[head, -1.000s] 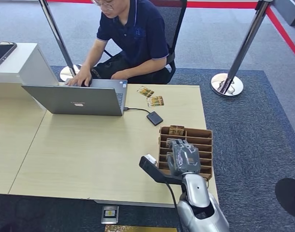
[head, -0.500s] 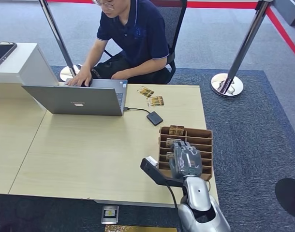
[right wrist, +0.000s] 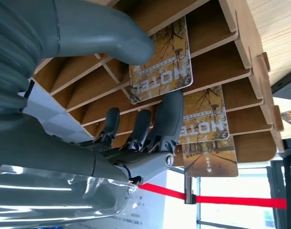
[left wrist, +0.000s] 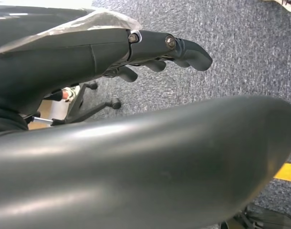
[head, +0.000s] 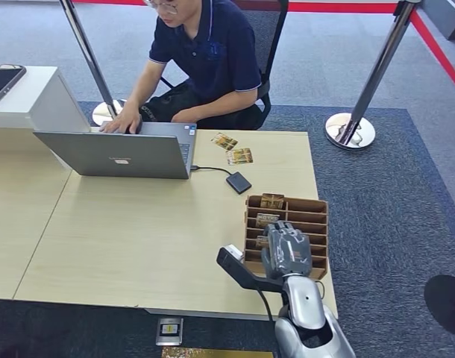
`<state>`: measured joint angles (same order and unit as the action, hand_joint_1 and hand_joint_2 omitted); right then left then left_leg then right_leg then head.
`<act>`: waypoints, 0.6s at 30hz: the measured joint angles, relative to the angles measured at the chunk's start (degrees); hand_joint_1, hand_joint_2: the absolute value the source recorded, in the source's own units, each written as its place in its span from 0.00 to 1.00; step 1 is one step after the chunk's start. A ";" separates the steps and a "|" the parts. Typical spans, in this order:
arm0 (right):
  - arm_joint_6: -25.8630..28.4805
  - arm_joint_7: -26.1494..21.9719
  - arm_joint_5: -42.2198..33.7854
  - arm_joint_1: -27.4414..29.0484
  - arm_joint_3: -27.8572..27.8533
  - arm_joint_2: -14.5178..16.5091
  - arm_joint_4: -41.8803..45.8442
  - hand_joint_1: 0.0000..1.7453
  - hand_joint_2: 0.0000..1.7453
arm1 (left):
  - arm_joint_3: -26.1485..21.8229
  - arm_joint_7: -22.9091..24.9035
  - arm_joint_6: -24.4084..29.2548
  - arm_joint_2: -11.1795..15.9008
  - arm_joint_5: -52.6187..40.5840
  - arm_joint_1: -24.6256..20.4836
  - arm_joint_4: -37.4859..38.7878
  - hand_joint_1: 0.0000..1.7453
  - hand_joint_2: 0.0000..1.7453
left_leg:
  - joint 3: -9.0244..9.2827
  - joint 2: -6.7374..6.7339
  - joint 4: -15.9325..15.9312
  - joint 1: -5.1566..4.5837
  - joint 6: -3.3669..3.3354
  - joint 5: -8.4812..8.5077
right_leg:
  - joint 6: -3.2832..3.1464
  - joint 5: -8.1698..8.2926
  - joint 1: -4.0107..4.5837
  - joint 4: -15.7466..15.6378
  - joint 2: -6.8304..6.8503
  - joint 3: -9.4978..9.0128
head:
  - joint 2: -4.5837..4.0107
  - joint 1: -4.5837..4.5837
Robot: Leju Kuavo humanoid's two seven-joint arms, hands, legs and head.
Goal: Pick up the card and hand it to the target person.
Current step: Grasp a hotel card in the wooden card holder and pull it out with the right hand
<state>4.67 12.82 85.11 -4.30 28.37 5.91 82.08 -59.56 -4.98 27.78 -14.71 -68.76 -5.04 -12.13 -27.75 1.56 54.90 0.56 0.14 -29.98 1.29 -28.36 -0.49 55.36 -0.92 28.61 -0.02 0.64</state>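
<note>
Blue-grey carpet (head: 383,194) covers the floor, and a big pale wooden table (head: 130,239) stands on it. Behind the table a person (head: 205,56) in a dark blue shirt sits in a black chair (head: 270,45), with one hand at a grey laptop (head: 121,153). Two shiny metal posts (head: 377,71) stand on the carpet behind, and red tape (head: 338,7) runs between them. A white box (head: 36,97) sits at the left end of the table with a phone (head: 3,80) on top.

Near the right edge of the table stands a brown wooden rack (head: 304,216) with many slots. The right hand (head: 286,250) is over the near part of the rack. In the right wrist view its thick thumb (right wrist: 111,36) lies on one side of a hotel card (right wrist: 162,64) standing in a slot, and its dark fingers (right wrist: 171,117) are curled on the other side. Whether the hand grips the card cannot be told. More cards stand in the slots behind it.

A small black card reader (head: 239,182) lies between the laptop and the rack, joined to the laptop by a thin cable. Two loose cards (head: 232,148) lie on the table in front of the person.

The left hand (left wrist: 162,52) hangs over the carpet with its fingers bent a little and apart, and it holds nothing.
</note>
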 joint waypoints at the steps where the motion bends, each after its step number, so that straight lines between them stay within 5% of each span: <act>1: -0.01 -0.01 0.00 -0.01 0.00 -0.01 0.03 0.90 1.00 | 0.00 0.00 0.00 0.00 0.00 0.00 0.00 0.00 0.00 | 0.00 0.00 0.00 0.00 0.00 0.00 | 0.00 0.00 0.00 0.00 0.00 0.00 | 0.00 0.01; 18: -0.03 -0.20 -0.04 -0.20 0.00 -0.24 0.59 0.90 1.00 | 0.00 0.00 0.00 0.00 0.02 0.00 0.00 0.00 0.00 | 0.00 0.00 0.00 0.00 0.00 0.00 | 0.00 0.00 0.00 0.00 0.00 0.00 | 0.00 0.02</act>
<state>4.64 12.62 85.07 -4.49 28.37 5.67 82.68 -59.56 -4.98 27.78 -14.71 -68.74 -5.04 -12.13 -27.75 1.56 54.90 0.56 0.14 -29.98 1.29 -28.36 -0.49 55.36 -0.92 28.61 -0.02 0.66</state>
